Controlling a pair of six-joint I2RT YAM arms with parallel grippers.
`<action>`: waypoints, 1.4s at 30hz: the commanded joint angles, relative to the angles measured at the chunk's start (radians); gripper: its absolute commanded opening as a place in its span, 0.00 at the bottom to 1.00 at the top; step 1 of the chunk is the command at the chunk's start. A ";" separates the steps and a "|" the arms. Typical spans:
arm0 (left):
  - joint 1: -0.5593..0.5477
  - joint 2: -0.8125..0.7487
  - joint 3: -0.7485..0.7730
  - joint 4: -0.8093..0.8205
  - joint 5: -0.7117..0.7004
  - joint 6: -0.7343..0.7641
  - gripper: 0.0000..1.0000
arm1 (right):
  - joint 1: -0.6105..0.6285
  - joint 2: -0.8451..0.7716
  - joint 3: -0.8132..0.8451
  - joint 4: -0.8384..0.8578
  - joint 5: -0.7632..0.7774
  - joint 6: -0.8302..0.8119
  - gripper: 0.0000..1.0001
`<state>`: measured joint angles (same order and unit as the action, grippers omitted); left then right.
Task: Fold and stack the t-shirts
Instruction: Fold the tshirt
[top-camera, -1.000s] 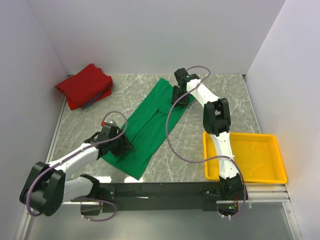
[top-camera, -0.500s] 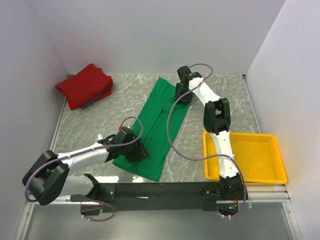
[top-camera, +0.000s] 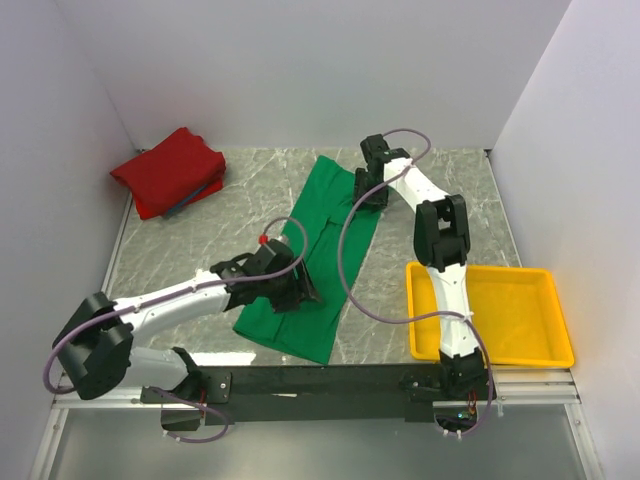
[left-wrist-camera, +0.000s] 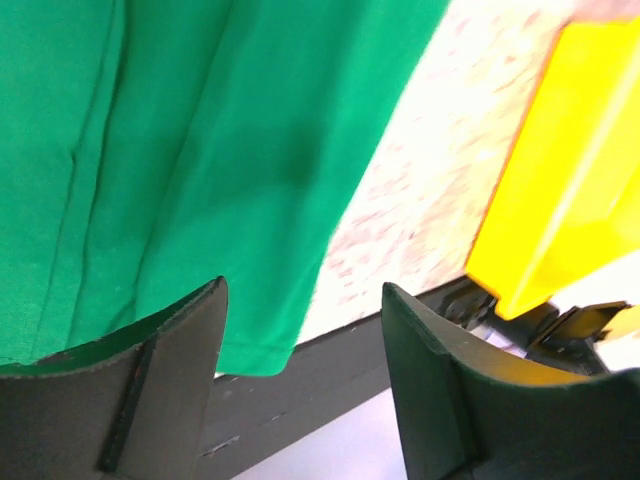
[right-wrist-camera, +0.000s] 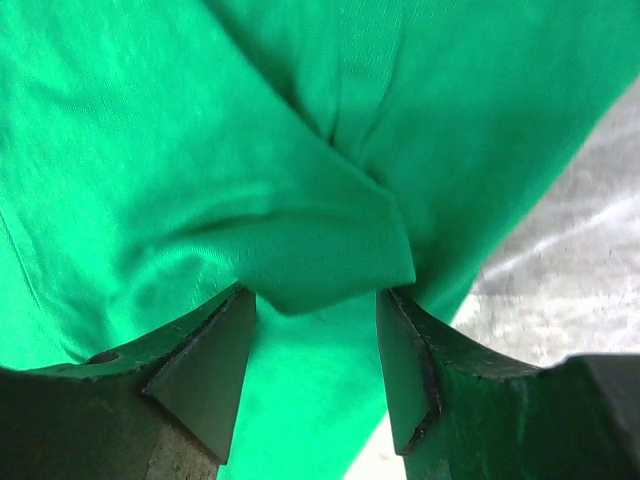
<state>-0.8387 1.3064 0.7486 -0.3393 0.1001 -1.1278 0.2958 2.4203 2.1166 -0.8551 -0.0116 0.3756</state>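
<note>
T-shirts: bright green cotton t-shirt (top-camera: 318, 225) is lying flat on the grey marble-patterned desk (top-camera: 250, 190), folded lengthwise into a long narrow strip. Its long axis is running almost front to back, with the near end leaning a bit left and sitting at the desk's near edge and the far end leaning right. Can't tell which end is the neck. The cloth is looking soft and matte, with lengthwise creases. The red cotton t-shirt (top-camera: 170, 172) is sitting as a rumpled bundle in the far left corner, well apart from the green one.

The right tool (right-wrist-camera: 312, 295) is open around a bunched fold of the green t-shirt at its far end, with cloth puckering between both fingertips. The left tool (left-wrist-camera: 302, 290) is hanging released over the near end, its jaws standing apart with nothing between them and the shirt's hem just beside its left finger. The yellow rectangular plastic tray (top-camera: 500, 270) is sitting near right, glossy, with a raised rim.
</note>
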 joint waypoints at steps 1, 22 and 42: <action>0.013 -0.056 0.070 -0.110 -0.097 0.057 0.70 | -0.014 -0.108 -0.055 0.027 -0.033 -0.046 0.59; 0.159 -0.400 -0.295 -0.250 -0.295 -0.033 0.74 | 0.318 -0.843 -1.136 0.324 -0.186 0.221 0.60; 0.161 -0.340 -0.256 -0.328 -0.445 -0.033 0.74 | 0.557 -1.073 -1.474 0.439 -0.254 0.506 0.59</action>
<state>-0.6819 0.9558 0.4603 -0.6605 -0.3046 -1.1496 0.8268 1.3792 0.6632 -0.4610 -0.2527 0.8097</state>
